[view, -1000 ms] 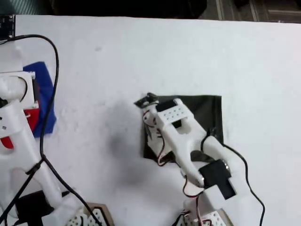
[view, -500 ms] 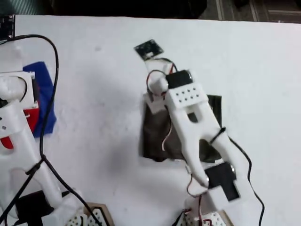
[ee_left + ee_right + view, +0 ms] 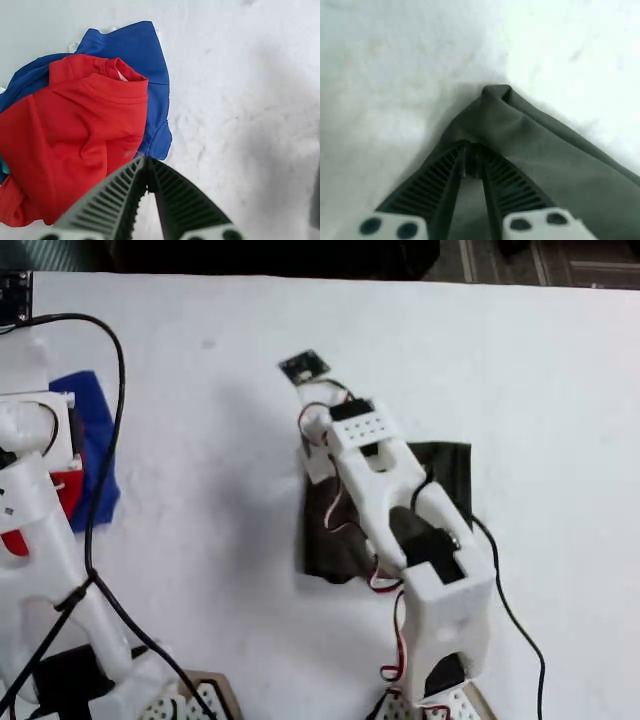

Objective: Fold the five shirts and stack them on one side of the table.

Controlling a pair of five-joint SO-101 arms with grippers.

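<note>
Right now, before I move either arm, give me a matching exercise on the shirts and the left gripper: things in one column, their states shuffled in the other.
Things
1. red shirt
2. blue shirt
3. dark grey shirt
4. left gripper

States
a. lying folded under the right gripper
b. shut, over the edge of the pile
c. lying on top of another shirt
d. partly covered by another shirt

Pairs: 1-c, 2-d, 3-a, 4-b
</note>
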